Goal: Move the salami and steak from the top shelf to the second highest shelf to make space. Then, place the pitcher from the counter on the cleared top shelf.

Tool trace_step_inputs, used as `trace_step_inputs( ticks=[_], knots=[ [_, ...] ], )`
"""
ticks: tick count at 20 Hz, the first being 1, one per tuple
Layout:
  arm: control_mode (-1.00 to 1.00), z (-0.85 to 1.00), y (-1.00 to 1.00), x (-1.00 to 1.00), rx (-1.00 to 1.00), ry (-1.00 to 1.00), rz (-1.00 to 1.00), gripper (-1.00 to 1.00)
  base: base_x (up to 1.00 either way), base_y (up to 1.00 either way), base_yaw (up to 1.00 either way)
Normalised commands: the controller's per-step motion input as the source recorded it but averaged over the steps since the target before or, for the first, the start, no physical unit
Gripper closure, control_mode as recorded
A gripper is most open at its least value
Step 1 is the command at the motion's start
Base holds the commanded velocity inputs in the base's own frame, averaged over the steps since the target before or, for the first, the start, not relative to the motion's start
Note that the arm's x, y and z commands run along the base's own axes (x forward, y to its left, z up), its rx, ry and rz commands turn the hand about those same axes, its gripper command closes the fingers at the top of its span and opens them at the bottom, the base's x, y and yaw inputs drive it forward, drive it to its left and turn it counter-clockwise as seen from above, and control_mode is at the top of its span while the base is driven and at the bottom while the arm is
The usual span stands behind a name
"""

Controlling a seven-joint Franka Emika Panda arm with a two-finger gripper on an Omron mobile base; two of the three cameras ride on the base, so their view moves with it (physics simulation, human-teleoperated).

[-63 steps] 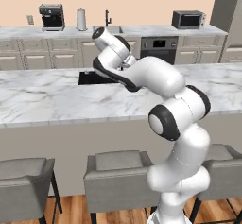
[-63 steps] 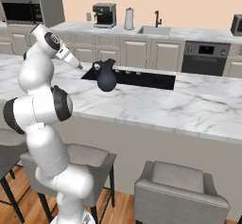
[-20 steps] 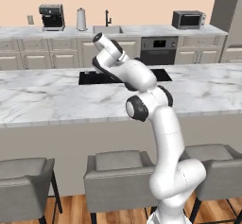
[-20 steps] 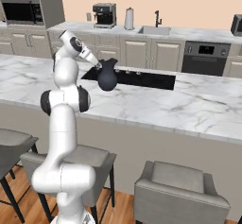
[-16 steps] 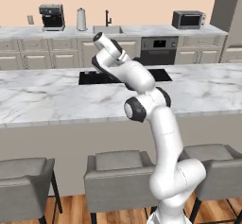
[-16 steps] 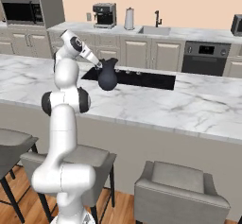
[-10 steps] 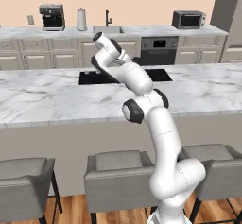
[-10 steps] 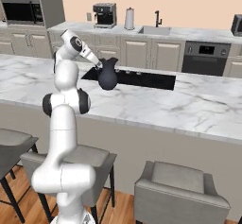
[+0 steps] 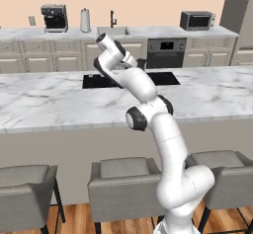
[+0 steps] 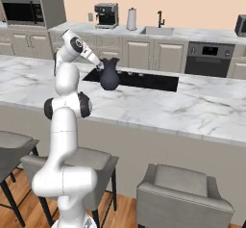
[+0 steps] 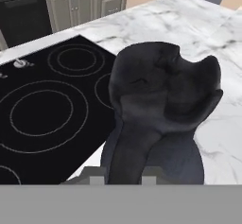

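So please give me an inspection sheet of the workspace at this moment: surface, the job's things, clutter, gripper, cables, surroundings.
Surface: white marble counter with grey veins and a black inset cooktop.
Job's things: dark pitcher stands upright at the cooktop's near left edge, partly on marble.
Clutter: nothing seen on the counter.
Gripper: gripper is at the pitcher's handle below the wavy rim; the hand view shows the handle between the fingertips, so it looks shut on it.
Cables: nothing seen.
Surroundings: coffee machine, sink faucet, oven and microwave along the back wall; grey stools in front of the counter.
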Motion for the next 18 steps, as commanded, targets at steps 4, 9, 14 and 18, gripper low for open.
trace_step_inputs(
  ticks=[4,9,14,18],
  knots=[
    [-1.00,0.31,0.00,-0.57,0.00,-0.08,0.13,1.00,0.00,0.00,0.00],
    [-1.00,0.26,-0.19,-0.99,0.00,-0.12,0.25,1.00,0.00,0.00,0.00],
    [-1.00,0.00,-0.55,-1.00,0.02,-0.14,0.42,1.00,0.00,0.00,0.00],
    [-1.00,-0.42,-0.60,-1.00,0.11,-0.20,0.54,1.00,0.00,0.00,0.00]
  ],
)
